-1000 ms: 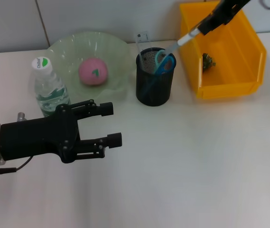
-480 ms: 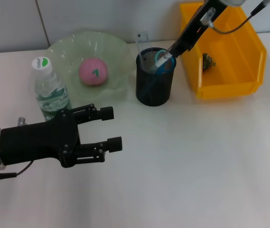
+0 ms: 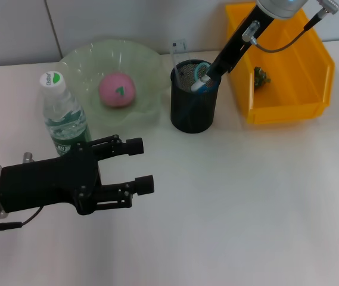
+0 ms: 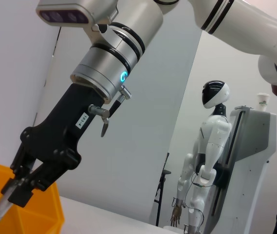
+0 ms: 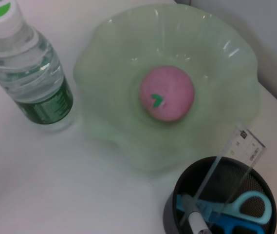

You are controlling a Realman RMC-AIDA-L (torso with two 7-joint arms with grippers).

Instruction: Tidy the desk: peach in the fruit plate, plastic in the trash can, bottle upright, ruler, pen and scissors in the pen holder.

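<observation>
You are at the last item: the rest of the desk already reads as tidy, so treat this as a clean drop. The white desk (image 3: 246,196) carries the yellow plastic trash bin (image 3: 321,71) at two o'clock, with a dark crumpled scrap (image 3: 260,77) in it. The pale green wavy-edged fruit plate (image 3: 83,62) at eleven o'clock holds the pink peach (image 3: 117,90). The clear water bottle with green label (image 3: 62,116) stands upright at nine o'clock. The black mesh pen holder (image 3: 193,107) sits at twelve o'clock and holds the clear ruler (image 5: 228,163) and blue-handled scissors (image 5: 245,207).

Your right gripper (image 3: 211,72) is just above the holder's rim, clamped on the white pen (image 3: 200,84). The pen's long axis runs with the arm, its lower tip angled down toward seven o'clock inside the cup. Judging from that tilt, bring it nearer upright, steer clear of the scissor handles, and release only once the tip is well down.

Your left gripper (image 3: 134,164) hangs parked at seven o'clock, fingers spread, holding nothing.
</observation>
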